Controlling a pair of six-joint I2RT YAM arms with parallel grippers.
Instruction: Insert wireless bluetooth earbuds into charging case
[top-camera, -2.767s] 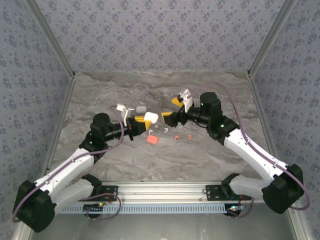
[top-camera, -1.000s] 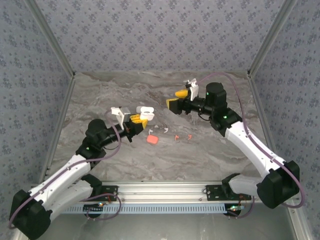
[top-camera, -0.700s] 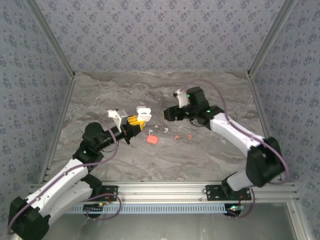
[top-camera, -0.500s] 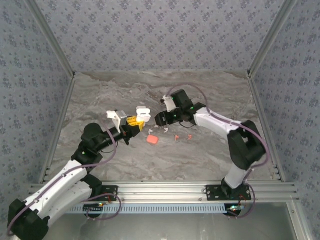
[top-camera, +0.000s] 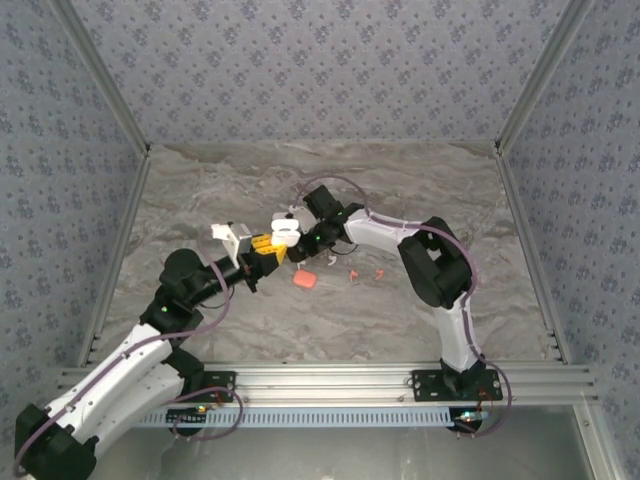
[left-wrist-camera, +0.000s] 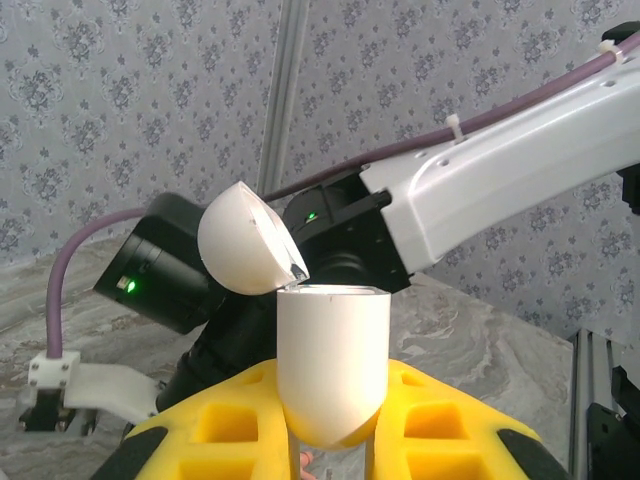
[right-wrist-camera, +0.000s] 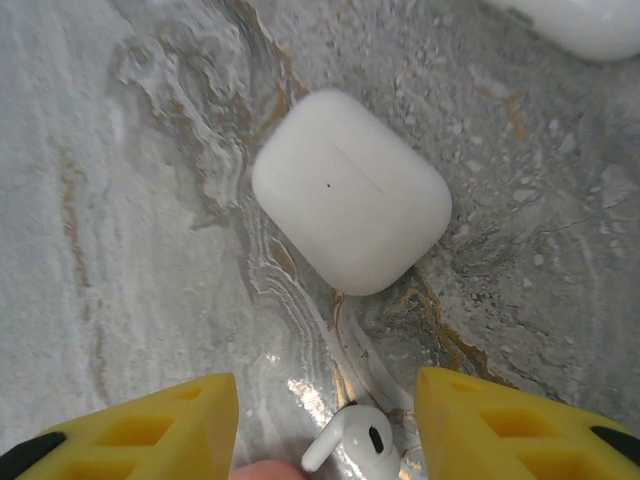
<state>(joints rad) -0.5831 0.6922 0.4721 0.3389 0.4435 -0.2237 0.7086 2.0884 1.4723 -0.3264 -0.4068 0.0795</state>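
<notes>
My left gripper (left-wrist-camera: 330, 455) is shut on a white charging case (left-wrist-camera: 332, 360), held upright with its lid (left-wrist-camera: 245, 238) flipped open. From above, that case (top-camera: 284, 234) hangs over the table's middle left, at the tip of the left gripper (top-camera: 266, 247). My right gripper (right-wrist-camera: 325, 425) is open and low over the marble. A white earbud (right-wrist-camera: 356, 446) lies between its yellow fingers (right-wrist-camera: 150, 430), touching neither. The right gripper (top-camera: 300, 254) sits just right of the held case. Two coral earbuds (top-camera: 353, 272) lie further right.
A shut white case (right-wrist-camera: 350, 192) lies on the marble just beyond the right fingers, with another white rounded thing (right-wrist-camera: 590, 25) at the top right edge. A coral case (top-camera: 306, 281) lies near the middle. The right arm (left-wrist-camera: 500, 180) crosses close behind the held case.
The right arm has swung left across the table and come down over the white earbud, its jaws narrowing. The left arm has kept hold of the open case, drawing back slightly.
</notes>
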